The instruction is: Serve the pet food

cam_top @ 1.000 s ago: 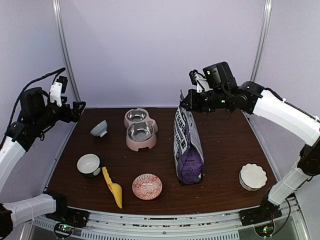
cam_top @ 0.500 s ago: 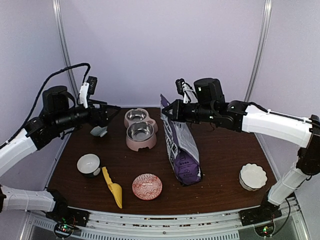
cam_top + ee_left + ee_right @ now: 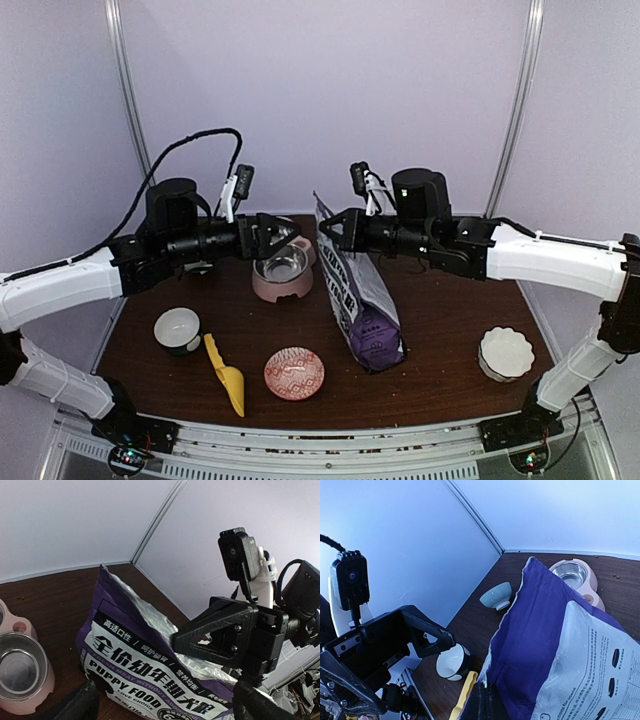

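Right gripper point(image 3: 335, 230): jaws pressed together on a thin fold of film at the top left corner of the bag point(image 3: 365, 300). Nothing else holds it. Left gripper point(image 3: 285, 235): jaws spread wide, level with the bag's mouth, just left of it, touching nothing. The two grippers face each other closely across that corner. The bag leans with its top to the left and its base on the table point(image 3: 440, 300). The mouth is torn open and silver lining shows in the left wrist view. The pet food is inside the bag and out of sight. A few brown specks point(image 3: 616, 575) on the table left of the bag may be stray pellets, but they are too small to tell. The pink twin-bowl feeder point(image 3: 282, 265) sits just left of the bag under the left arm, with the yellow scoop point(image 3: 225, 375) farther left and nearer. Risks as judged:

- The one-corner pinch on slick film could slip under the bag's weight, so the bag slumps left and dumps kibble on the table.
- If the left jaws close across both walls, they could seal the mouth.
- The fingers could knock together at the corner.
- A fast tilt could overshoot the feeder's small bowls.
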